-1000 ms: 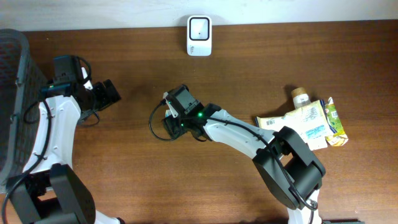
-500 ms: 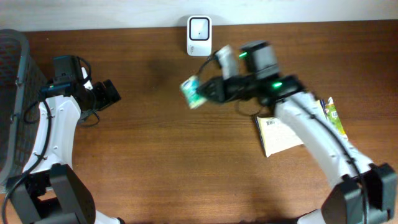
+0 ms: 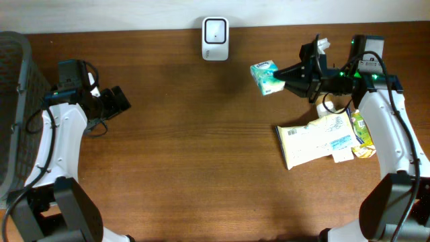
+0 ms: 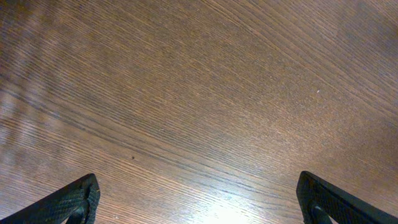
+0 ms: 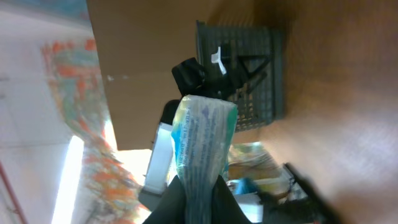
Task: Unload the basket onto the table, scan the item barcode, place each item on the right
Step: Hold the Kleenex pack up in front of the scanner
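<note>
Right gripper (image 3: pixel 281 81) clamps tight on a green-and-white packet (image 3: pixel 266 76), presenting it; next, the barcode likely needs turning toward the scanner (image 3: pixel 215 30) beyond its fingertips.

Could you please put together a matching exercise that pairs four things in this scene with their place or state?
Things:
1. green packet
2. white scanner
3. dark basket
4. left gripper

Places or states:
A. at the left edge of the table
B. open, nothing between its fingers
C. clamped in the right gripper
D. at the table's far edge

Pairs: 1-C, 2-D, 3-A, 4-B
</note>
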{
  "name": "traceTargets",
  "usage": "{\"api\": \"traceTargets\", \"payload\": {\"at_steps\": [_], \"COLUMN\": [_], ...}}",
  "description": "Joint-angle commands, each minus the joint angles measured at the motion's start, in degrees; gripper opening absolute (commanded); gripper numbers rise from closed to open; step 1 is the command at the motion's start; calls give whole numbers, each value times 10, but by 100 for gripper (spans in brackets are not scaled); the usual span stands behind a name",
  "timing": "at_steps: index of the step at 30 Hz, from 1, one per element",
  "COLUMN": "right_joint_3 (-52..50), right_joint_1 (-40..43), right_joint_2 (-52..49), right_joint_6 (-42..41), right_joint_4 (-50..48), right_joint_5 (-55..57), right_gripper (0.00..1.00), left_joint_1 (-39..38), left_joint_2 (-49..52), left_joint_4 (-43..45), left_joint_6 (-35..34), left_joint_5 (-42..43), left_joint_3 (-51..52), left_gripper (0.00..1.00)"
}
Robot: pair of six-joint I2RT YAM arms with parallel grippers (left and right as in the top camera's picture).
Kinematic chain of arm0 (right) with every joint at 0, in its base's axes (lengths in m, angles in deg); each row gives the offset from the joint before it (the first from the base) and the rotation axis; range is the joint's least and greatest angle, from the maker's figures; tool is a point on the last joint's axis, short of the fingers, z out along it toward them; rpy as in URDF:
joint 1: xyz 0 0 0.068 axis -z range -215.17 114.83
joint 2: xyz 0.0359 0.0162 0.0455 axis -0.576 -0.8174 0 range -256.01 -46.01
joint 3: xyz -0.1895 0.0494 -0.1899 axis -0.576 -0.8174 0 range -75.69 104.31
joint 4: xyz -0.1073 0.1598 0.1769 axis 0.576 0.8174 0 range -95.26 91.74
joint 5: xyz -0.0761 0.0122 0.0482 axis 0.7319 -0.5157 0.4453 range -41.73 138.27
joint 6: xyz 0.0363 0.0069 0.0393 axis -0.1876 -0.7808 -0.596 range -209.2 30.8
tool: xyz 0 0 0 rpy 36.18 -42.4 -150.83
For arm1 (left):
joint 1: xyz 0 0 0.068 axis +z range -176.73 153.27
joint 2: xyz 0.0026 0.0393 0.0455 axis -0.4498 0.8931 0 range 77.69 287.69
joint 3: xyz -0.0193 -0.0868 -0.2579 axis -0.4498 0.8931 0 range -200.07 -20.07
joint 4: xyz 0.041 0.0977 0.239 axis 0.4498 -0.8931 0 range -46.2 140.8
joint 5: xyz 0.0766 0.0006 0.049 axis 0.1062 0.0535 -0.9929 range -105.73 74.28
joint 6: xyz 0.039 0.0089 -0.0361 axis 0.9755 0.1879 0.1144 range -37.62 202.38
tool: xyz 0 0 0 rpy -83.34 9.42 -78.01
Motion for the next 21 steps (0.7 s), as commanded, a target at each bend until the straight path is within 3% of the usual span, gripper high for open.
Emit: {"api": "traceTargets", "payload": {"at_steps": [1, 6, 8, 10, 11, 14, 17, 21], "right_joint_3": [5, 5, 5, 5, 5, 4, 4, 5], "right_joint_1": [2, 1, 1, -37, -84, -230, -327, -312], "right_joint_2": [-4, -4, -4, -4, -4, -24, -127, -229], "right_joint_6": [-198, -209, -65, 166, 204, 204, 195, 216], "right_joint_4": [-35, -136, -189, -85, 1, 78, 62, 39], "right_joint_5": [-17, -17, 11, 166, 355, 691, 706, 645], "right_gripper": [8, 4, 4, 4, 4, 4, 4, 5], "left_joint_1": [2, 2, 2, 2, 2, 2, 2, 2], "left_joint_2": [-9, -9, -9, -9, -9, -9, -9, -9], "left_joint_4": [1, 1, 1, 1, 1, 1, 1, 1], "left_joint_6": [4, 4, 4, 4, 4, 4, 4, 4], "left_joint_5": [-4, -4, -4, -4, -4, -4, -4, -4], "left_joint_3": [-8, -8, -8, -8, -8, -8, -8, -8], "left_gripper": [99, 99, 99, 99, 99, 99, 99, 99]}}
